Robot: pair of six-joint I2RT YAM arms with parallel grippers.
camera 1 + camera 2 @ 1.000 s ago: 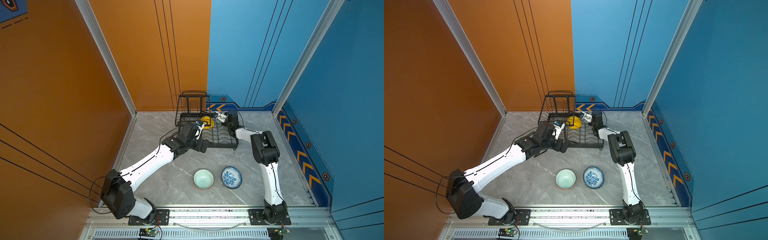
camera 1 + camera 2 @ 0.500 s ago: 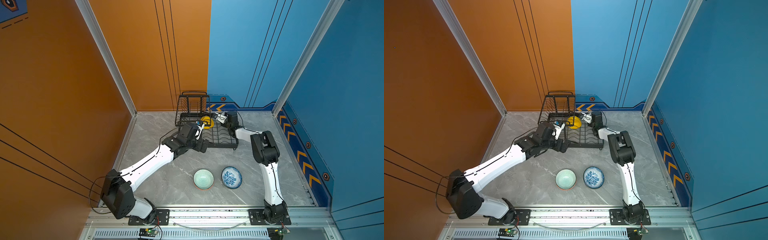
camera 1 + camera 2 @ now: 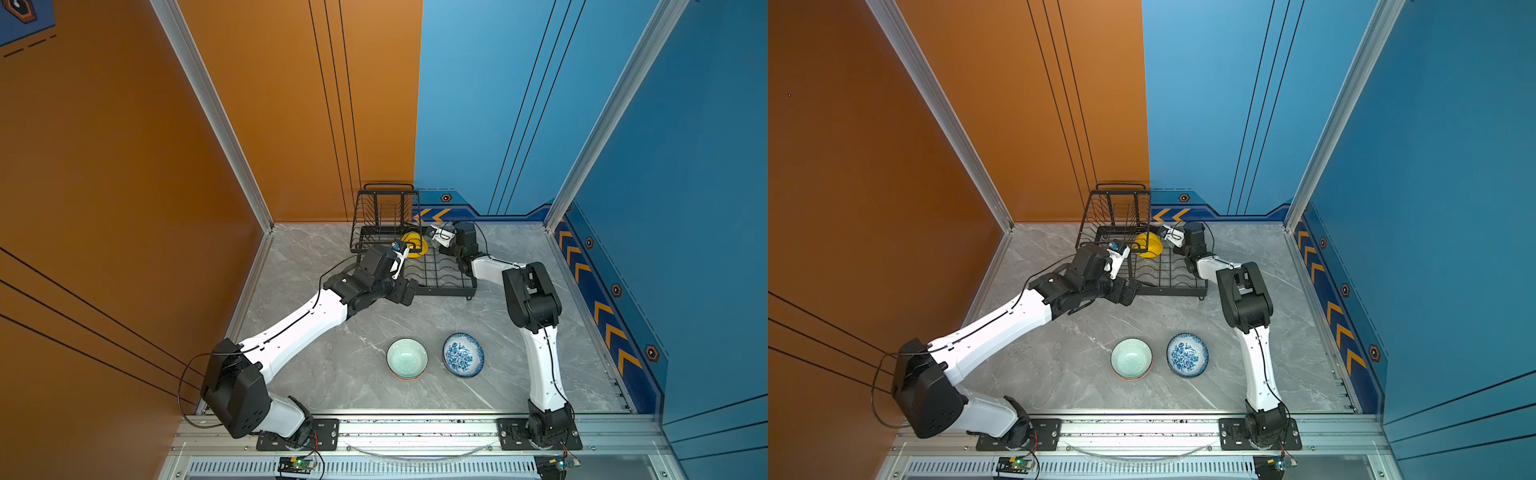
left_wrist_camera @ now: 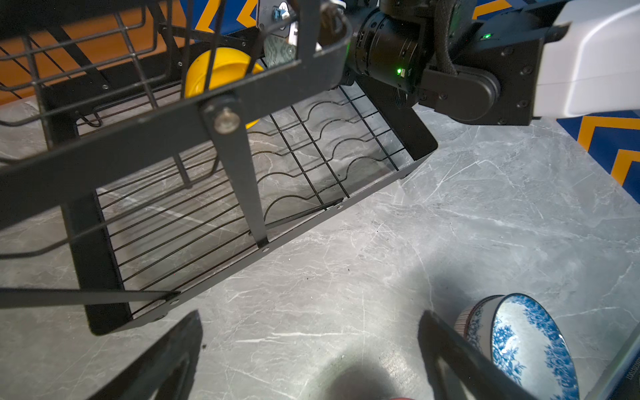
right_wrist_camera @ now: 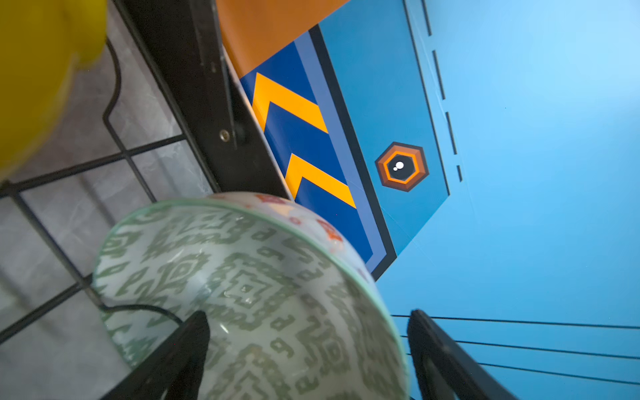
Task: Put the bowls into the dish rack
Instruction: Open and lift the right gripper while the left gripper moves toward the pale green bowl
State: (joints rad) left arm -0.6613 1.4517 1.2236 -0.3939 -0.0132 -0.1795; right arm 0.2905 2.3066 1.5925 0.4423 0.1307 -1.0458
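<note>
The black wire dish rack [image 3: 446,291] [image 3: 1167,291] stands at the back of the table. A yellow bowl [image 3: 414,245] [image 3: 1148,245] [image 4: 214,69] leans in its slots. Beside it stands the grey-green patterned bowl [image 5: 242,287] [image 4: 277,52]. My right gripper [image 3: 436,237] [image 5: 309,315] is open astride its rim, one finger inside and one outside, clear of the wall. My left gripper [image 3: 409,291] [image 4: 311,315] hangs open and empty over the table by the rack's front corner. A mint bowl [image 3: 407,358] [image 3: 1131,358] and a blue-and-white floral bowl [image 3: 463,354] [image 4: 519,343] sit on the table in front.
An orange edge shows under the mint bowl, and a striped wall [image 4: 467,318] under the floral one. The rack's raised basket [image 3: 384,212] rises at the back left. Orange and blue walls close in the marble table [image 3: 561,332].
My right gripper's jaws have spread apart off the grey-green bowl, which now stands in the rack. Neither arm has shifted noticeably.
</note>
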